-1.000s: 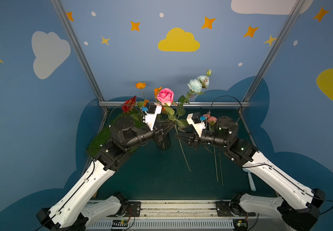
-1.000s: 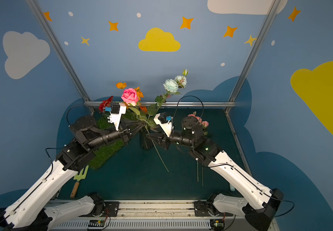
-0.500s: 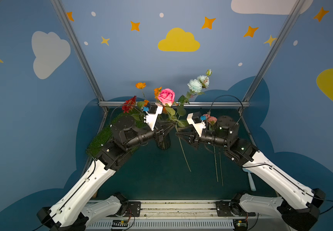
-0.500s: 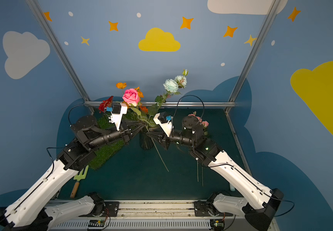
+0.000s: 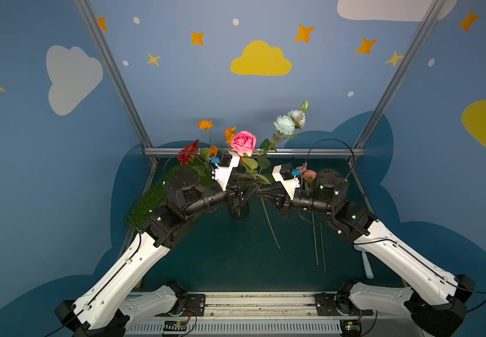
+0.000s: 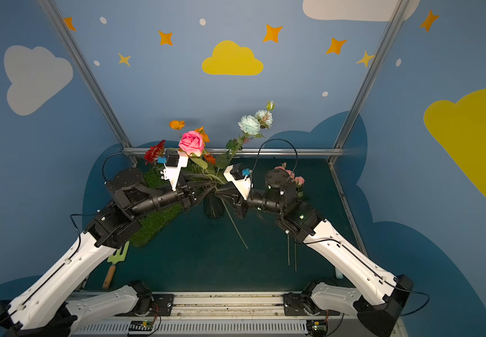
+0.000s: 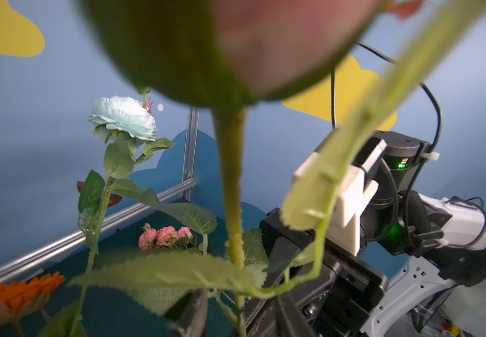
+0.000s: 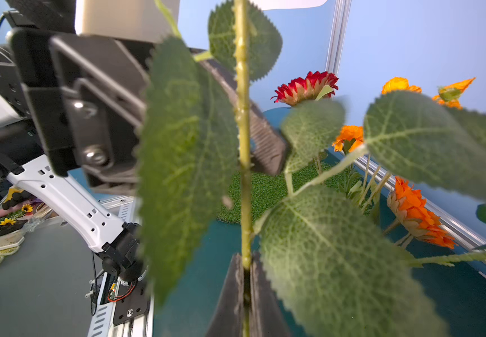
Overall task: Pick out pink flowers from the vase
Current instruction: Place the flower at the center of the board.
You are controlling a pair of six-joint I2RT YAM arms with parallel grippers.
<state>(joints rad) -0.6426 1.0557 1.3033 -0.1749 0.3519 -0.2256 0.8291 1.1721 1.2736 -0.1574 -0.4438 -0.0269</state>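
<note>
Inspection from the front of the cell.

**Right gripper:** The right gripper is clamped on the stem of the hot-pink rose. In the right wrist view both fingers press flat against the green stalk with no gap.

**Left gripper:** The left gripper meets it almost tip to tip from the opposite side, nearer the bloom on the same stem. Its jaws stand parted. In the left wrist view one dark finger sits clear of the stem, not touching it.

**Rose:** It stands upright above the two grippers in both top views. Below the grip, its bare lower stem slants down outside the vase, just beside it on the right arm's side. Whether the tip touches the table cannot be told.

**Vase:** It stands directly under the left gripper's fingers. The stems of the orange flowers, the red flower and the pale blue blooms run down toward it, but the grippers hide where they enter.

**Peach-pink blooms:** The peach-pink blooms lie on the table behind the right wrist, well apart from the vase. Their long stems point toward the robot's base.
</note>
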